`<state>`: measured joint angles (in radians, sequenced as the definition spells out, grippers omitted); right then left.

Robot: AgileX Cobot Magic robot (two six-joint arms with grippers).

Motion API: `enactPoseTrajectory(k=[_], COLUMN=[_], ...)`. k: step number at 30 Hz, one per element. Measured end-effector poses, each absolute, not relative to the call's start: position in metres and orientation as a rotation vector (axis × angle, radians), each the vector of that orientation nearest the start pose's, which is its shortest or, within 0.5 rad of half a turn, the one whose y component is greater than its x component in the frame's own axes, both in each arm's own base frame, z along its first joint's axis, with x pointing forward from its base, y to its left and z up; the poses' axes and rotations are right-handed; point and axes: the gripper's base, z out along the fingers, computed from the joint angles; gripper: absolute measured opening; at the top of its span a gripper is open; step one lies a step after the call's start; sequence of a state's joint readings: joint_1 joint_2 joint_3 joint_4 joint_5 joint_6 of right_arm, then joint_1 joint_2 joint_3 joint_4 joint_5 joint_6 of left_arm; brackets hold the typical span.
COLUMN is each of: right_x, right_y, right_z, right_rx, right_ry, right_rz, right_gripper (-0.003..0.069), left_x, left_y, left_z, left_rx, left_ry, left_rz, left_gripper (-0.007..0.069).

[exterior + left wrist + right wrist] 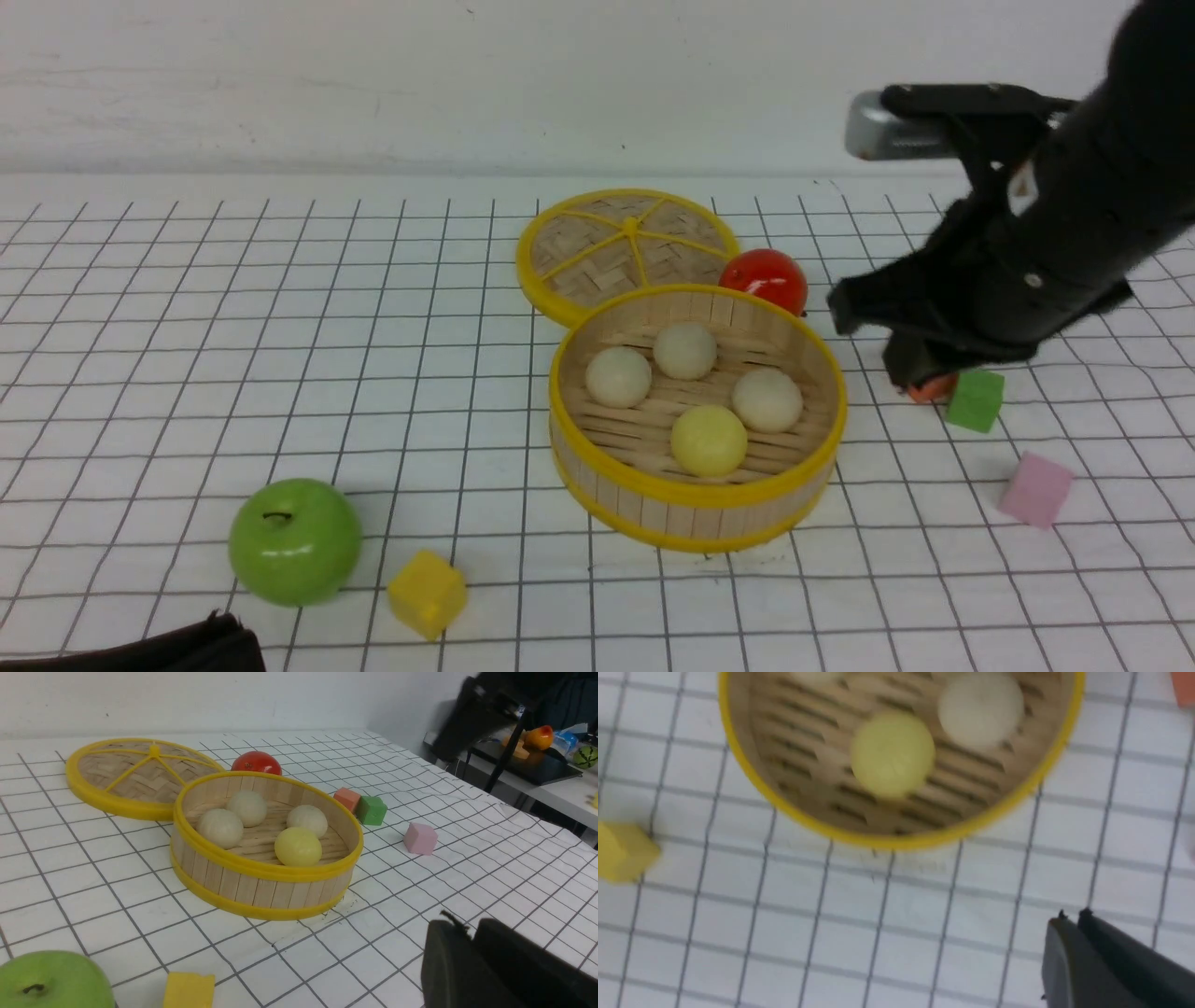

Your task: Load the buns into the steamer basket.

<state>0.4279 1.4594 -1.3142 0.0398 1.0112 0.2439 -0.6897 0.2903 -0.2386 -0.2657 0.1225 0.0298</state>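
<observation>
The steamer basket (693,493) stands mid-table with all the buns inside. Three cream buns (618,377) (684,350) (766,399) and one pale yellow bun (709,441) rest on its slatted floor. My right gripper (837,313) hovers just right of the basket, above the table, shut and empty. In the right wrist view its jaws (1073,919) are pressed together over bare grid, short of the basket's rim (896,840). My left gripper (467,929) is shut with nothing in it, low at the near left, well away from the basket (261,896).
The flat woven lid (625,245) lies behind the basket, beside a glossy red fruit (764,278). A green apple (295,541) and a yellow cube (427,594) sit at the front left. Green (976,399), pink (1034,489) and orange (932,387) cubes lie on the right.
</observation>
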Motion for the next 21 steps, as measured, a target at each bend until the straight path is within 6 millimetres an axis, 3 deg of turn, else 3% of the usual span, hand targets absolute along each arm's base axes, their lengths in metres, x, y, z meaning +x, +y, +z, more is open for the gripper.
enactPoseTrajectory(k=[5,8,16,21], right_x=[0.219,0.198,0.176,0.153], right_y=[0.104,0.094,0.084,0.063], right_z=[0.336,0.341,0.360,0.364], right_rx=[-0.228,-0.232,-0.228,-0.223], right_ry=[2.756,2.801,2.724,2.595], right_rz=[0.244,0.228,0.259,0.238], right_gripper=[-0.0020,-0.0020,-0.0018,-0.0017], left_x=[0.061,0.061,0.060,0.060], left_y=[-0.054,-0.054,-0.054,-0.054], left_z=[0.264,0.264,0.264,0.264], left_rx=[0.410,0.410,0.410,0.411], left_ry=[1.655,1.655,1.658,1.659], left_rz=[-0.724,-0.724,-0.724,-0.724], left_gripper=[0.0071,0.0072,0.0074,0.0076])
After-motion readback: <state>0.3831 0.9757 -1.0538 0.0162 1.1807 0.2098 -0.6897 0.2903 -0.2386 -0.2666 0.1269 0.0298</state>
